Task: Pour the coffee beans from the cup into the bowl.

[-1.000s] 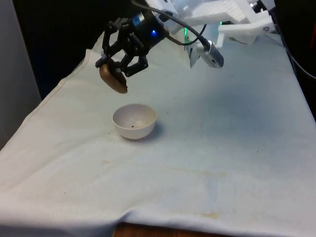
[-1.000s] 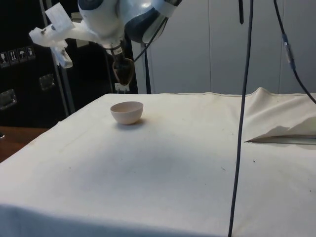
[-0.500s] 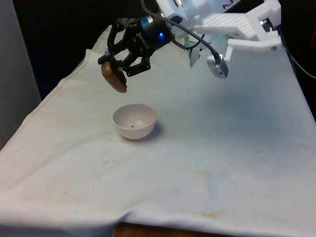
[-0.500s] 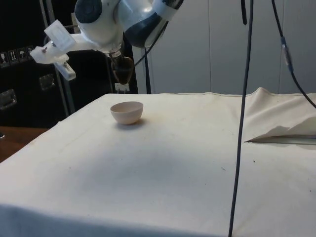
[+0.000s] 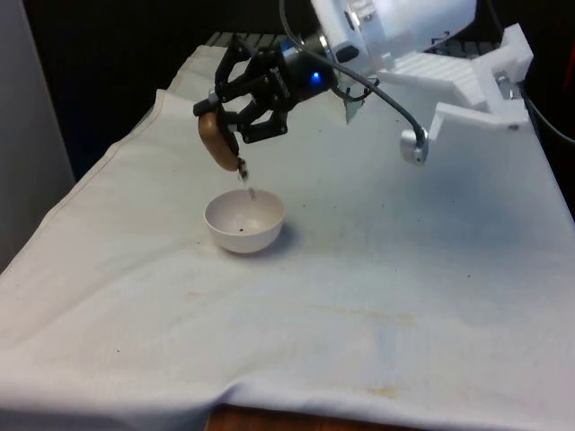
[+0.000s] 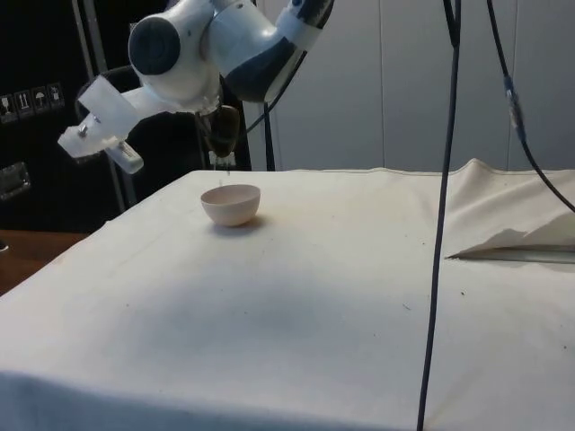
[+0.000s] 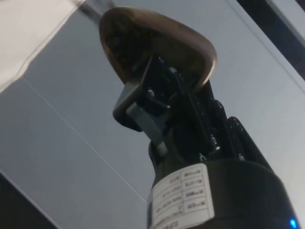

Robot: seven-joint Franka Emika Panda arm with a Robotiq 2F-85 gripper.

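White cloth (image 5: 377, 296) covers the table, where the white bowl (image 5: 244, 220) sits. Since a moment ago the brown cup (image 5: 216, 140) has tipped further, and coffee beans (image 5: 244, 180) now fall. The gripper (image 5: 235, 124), reaching sideways above the bowl, clamps the cup.

Brown cup (image 5: 216, 139), pale pinkish-white bowl (image 5: 244, 220), black tool (image 5: 241, 106) — white cloth (image 5: 377, 269), faintly stained

A white-clothed table (image 5: 377, 296) bears a white bowl (image 5: 244, 221).
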